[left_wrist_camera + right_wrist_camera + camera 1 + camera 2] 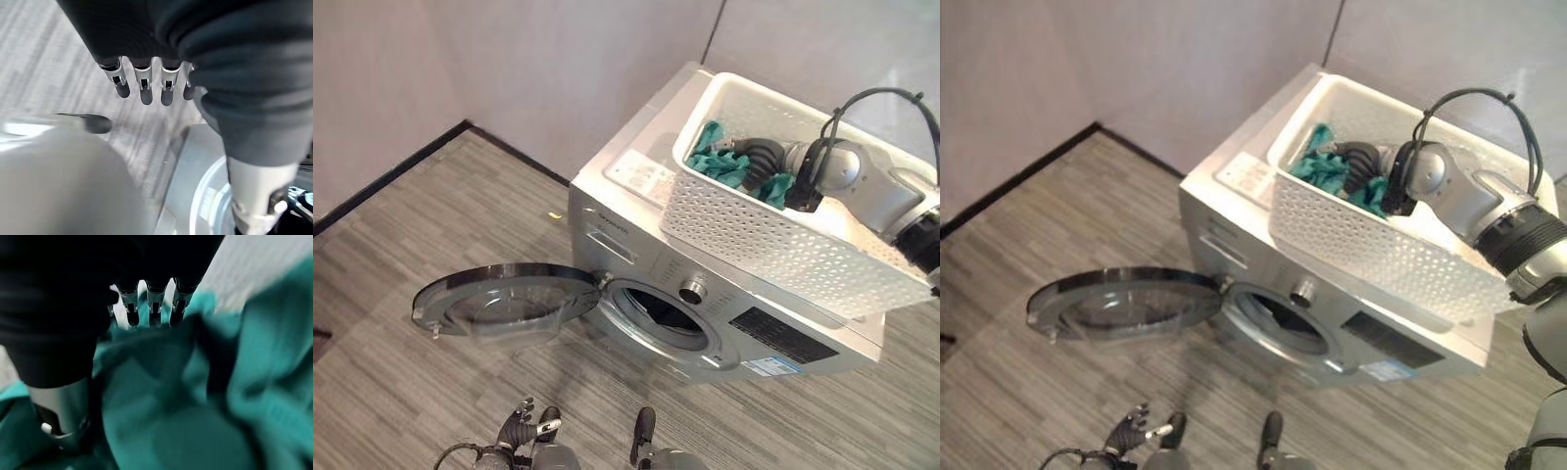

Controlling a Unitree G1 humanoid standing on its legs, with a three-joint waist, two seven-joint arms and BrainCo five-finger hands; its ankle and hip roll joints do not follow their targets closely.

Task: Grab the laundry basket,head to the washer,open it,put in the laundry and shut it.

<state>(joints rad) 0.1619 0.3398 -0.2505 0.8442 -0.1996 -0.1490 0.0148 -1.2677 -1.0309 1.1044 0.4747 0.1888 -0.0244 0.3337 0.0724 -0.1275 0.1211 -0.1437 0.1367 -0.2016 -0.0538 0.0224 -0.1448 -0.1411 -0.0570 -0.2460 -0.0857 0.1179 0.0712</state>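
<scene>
The basket sits on top of the washer, whose door hangs open. The right hand reaches into the teal laundry; its fingers are open. Left hand hangs low, fingers relaxed. Next: grip, lift, carry to the drum.

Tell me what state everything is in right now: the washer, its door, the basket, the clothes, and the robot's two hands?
Washer: drum open.
Door: swung fully open to the side.
Basket: resting on top of the washer, laundry inside.
Teal laundry: in the basket, not yet loaded.
Right hand: down in the basket on the laundry; fingers open.
Left hand: low, fingers straight, holding nothing.
</scene>
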